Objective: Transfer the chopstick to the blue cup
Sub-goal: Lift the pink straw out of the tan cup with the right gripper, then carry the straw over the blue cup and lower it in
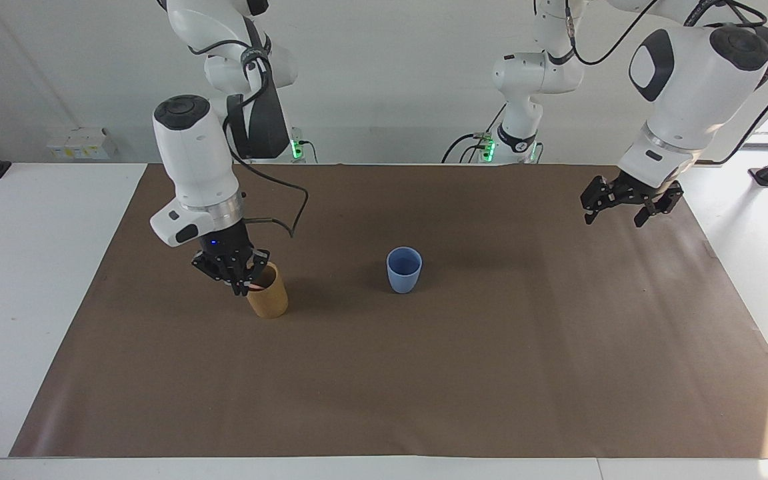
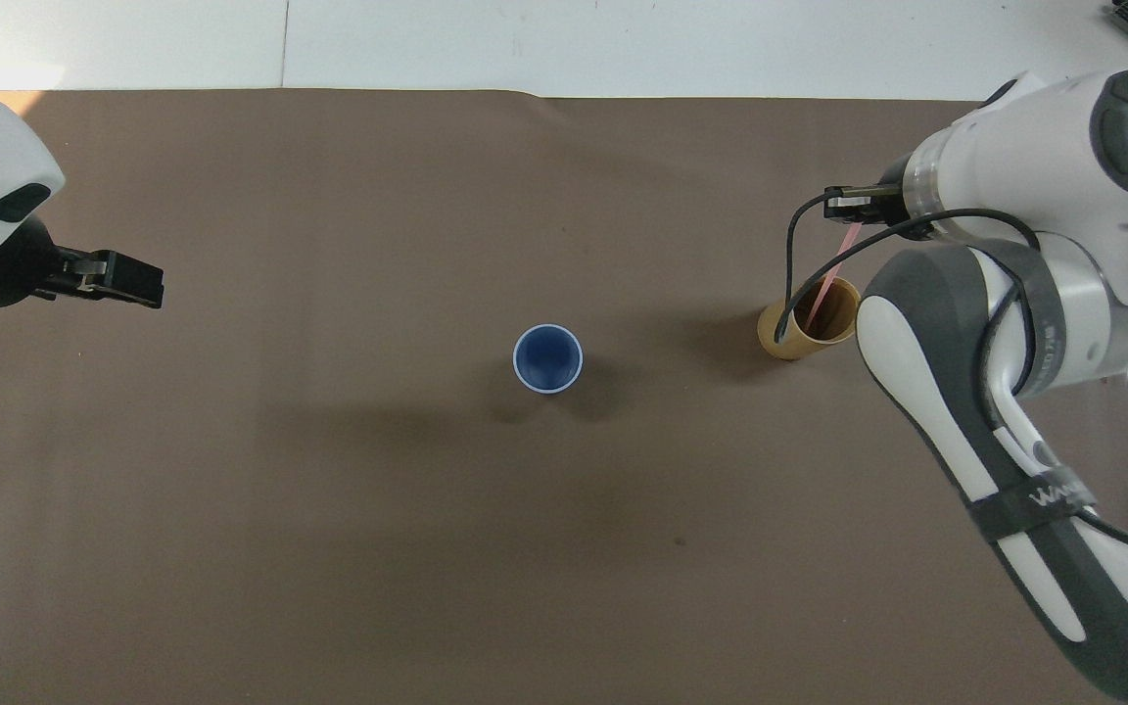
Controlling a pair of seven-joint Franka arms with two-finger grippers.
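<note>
The pale pink chopstick (image 2: pixel 832 275) leans out of a tan-brown cup (image 1: pixel 269 301) (image 2: pixel 791 341) toward the right arm's end of the table. My right gripper (image 1: pixel 242 284) (image 2: pixel 844 207) is well above that cup's rim and shut on the chopstick's upper end; the stick's lower end is still inside the cup. The blue cup (image 1: pixel 404 270) (image 2: pixel 547 359) stands upright near the middle of the mat with nothing visible in it. My left gripper (image 1: pixel 631 212) (image 2: pixel 147 284) hangs open and holds nothing, raised over the mat at the left arm's end.
A brown mat (image 1: pixel 424 373) covers most of the white table (image 1: pixel 37 267). The two cups are the only things standing on it. The right arm's cable (image 2: pixel 787 284) loops across the tan cup in the overhead view.
</note>
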